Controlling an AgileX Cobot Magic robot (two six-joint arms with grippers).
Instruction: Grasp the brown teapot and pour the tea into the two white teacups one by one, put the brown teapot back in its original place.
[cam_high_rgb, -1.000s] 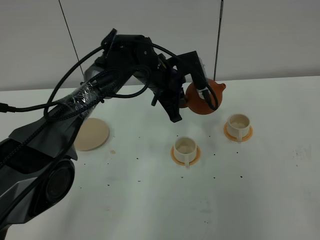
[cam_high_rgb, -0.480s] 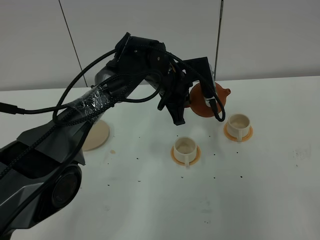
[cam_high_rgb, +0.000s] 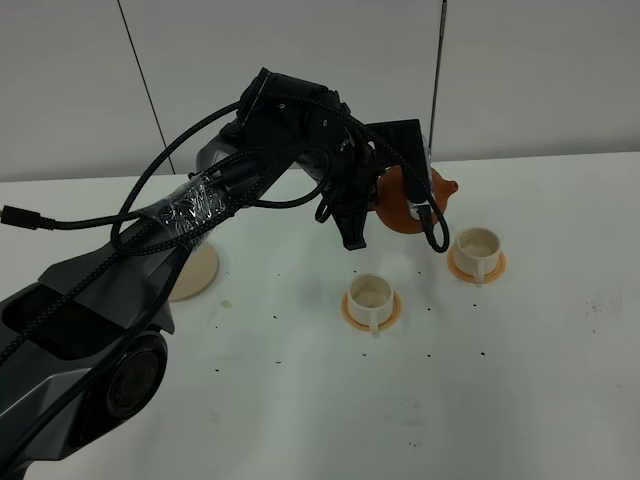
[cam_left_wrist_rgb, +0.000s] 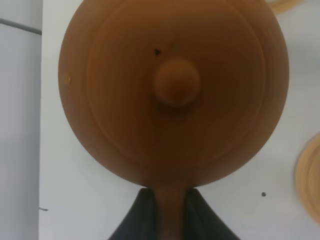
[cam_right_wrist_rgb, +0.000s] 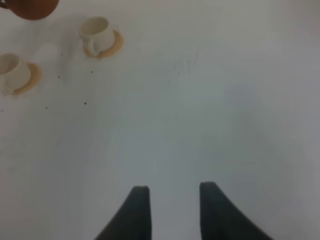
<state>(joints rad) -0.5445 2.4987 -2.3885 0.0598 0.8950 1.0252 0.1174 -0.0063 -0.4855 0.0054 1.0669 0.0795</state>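
Two white teacups, high view: near cup (cam_high_rgb: 372, 296) and far cup (cam_high_rgb: 477, 245) stand upright on orange saucers, right of centre on the table (cam_high_rgb: 520, 380).
Brown teapot, high view: the brown teapot (cam_high_rgb: 405, 210) hangs clear of the table, just left of the far cup, with its spout pointing right towards that cup.
Left gripper, high view: the left gripper (cam_high_rgb: 392, 215) carries the teapot, one finger on either side of it.
Cream plate, high view: the cream plate (cam_high_rgb: 200, 272) lies at the left, unoccupied where visible and partly hidden by the arm.
Hold, left wrist view: the left gripper (cam_left_wrist_rgb: 171, 220) is clamped on the handle (cam_left_wrist_rgb: 171, 200). The lid knob (cam_left_wrist_rgb: 176, 82) faces the camera.
Right gripper, right wrist view: the right gripper (cam_right_wrist_rgb: 175, 210) has its jaws apart and holds nothing. It sits over bare table, well apart from both cups.
Handling, judged: the teapot is rigid, brittle clay and probably weighty if filled.
Risk, judged: the smooth, narrow handle may let the body swivel when tipped, and the lid looks loose enough to slide.
Grasp point, judged: the handle is the correct hold, as it keeps the spout and lid clear.
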